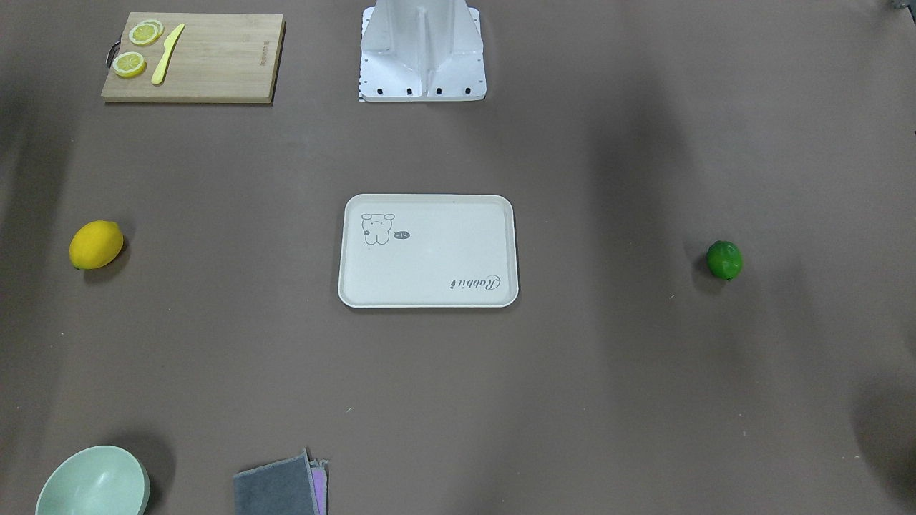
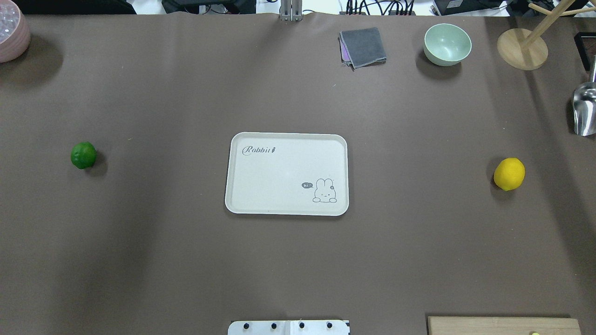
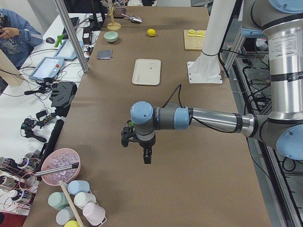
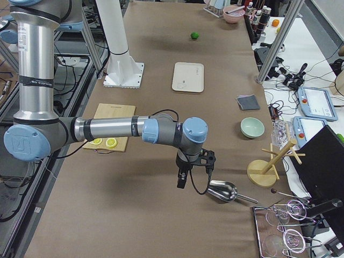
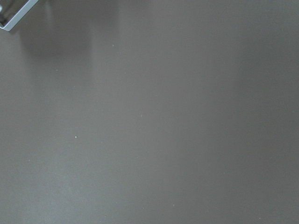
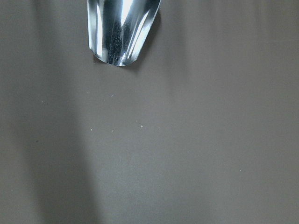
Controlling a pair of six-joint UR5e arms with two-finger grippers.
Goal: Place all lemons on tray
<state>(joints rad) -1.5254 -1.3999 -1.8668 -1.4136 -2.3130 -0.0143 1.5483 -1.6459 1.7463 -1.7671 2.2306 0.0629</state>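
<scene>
off tray (image 2: pixel 279 177): yellow lemon (image 2: pixel 509 174), green lemon (image 2: pixel 83 155)

"Rabbit" and perhaps "hi" on tray (image 2: pixel 284 179)

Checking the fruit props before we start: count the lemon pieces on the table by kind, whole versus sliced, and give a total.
Whole lemons: 2, the yellow lemon and the green lemon
Lemon slices: 2, the upper slice and the lower slice, both on the cutting board
Total: 4
</scene>
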